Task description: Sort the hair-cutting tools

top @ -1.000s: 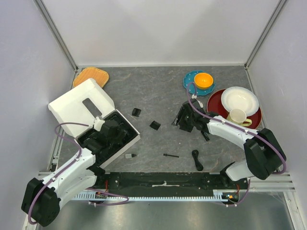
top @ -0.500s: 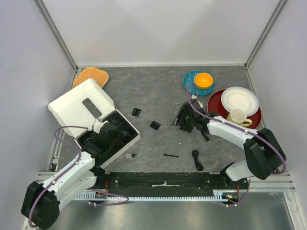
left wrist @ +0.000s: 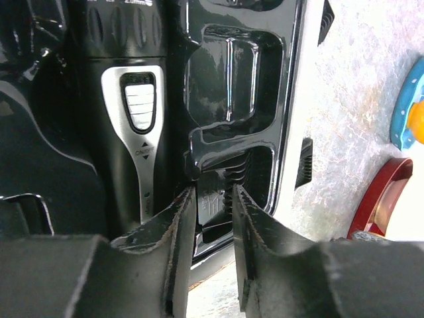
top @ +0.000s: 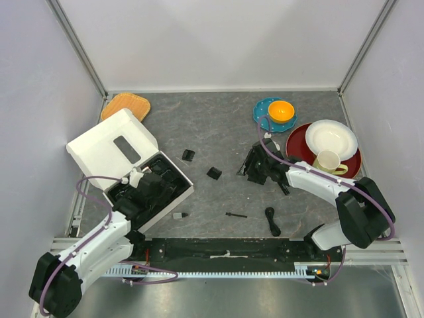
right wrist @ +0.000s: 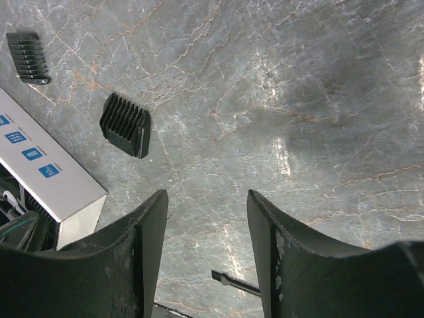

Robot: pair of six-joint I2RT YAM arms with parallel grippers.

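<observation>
Left arm reaches forward over the black tray, left gripper narrowly parted, clipper lying just left of it. Right arm bends inward, right gripper wide and empty, comb guard ahead-left.

"ON/OFF" on the clipper; illegible blue labels on white box

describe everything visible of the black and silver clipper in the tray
The black-and-silver handheld electric clipper lies face up in a recess of the black moulded tray. Its body looks like shiny black plastic, with a silver panel holding a ribbed slider switch above an on/off mark. Its ends are cropped. The left gripper, jaws apart, hovers beside its lower part; contact unclear.
</observation>
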